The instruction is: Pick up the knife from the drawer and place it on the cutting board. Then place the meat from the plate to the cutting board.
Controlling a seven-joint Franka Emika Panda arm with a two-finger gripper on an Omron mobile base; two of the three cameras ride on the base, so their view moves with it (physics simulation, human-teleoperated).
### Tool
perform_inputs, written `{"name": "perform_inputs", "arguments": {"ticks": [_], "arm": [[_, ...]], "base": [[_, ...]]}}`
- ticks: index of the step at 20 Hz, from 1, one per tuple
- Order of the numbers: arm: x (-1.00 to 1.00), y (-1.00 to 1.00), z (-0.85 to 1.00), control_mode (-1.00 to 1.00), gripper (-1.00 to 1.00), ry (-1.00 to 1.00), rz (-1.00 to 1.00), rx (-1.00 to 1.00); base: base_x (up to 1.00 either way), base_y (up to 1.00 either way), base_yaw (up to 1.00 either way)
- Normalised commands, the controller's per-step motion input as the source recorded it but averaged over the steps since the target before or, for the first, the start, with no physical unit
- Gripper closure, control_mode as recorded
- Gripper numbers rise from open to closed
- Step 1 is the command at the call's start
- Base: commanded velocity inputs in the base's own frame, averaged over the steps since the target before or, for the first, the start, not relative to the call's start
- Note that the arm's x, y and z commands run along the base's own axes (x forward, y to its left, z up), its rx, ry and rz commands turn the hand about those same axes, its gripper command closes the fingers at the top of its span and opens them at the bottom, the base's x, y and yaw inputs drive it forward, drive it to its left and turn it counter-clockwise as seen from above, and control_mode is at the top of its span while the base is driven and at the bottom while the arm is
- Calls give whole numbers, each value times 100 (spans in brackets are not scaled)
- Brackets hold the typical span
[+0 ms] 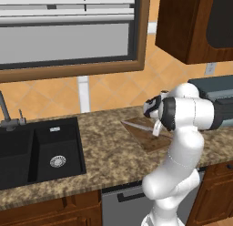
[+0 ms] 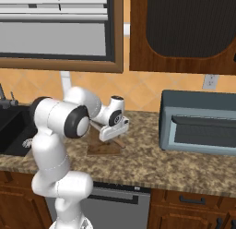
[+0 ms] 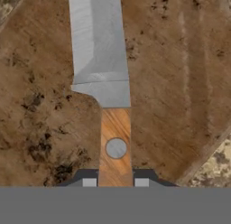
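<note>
In the hand view the knife (image 3: 106, 78) runs off the top edge, its blade tip cut off, and the butt of its handle is hidden at the bottom centre between the fingertips (image 3: 89, 182). The gripper (image 3: 115, 181) is pinched on that smooth orange-brown wooden handle with its round grey rivet. The broad, silvery blade lies over the mottled dark brown cutting board (image 3: 180, 83).

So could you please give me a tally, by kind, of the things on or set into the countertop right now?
Knives: 1, the knife, its handle between the gripper fingertips
Cutting boards: 1, the cutting board under the blade
Toaster ovens: 1, the grey toaster oven
Sinks: 1, the black sink
Faucets: 1, the faucet
Total: 5
</note>
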Motion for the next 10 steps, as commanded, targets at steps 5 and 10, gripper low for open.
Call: {"name": "perform_inputs", "arguments": {"ticks": [5,10], "arm": [[32,21,-40,-100,100,0,0,-3],[-2,13,-10,-100,-100,-15,0,-2]], "base": [[0,0,0],[0,0,0]]}}
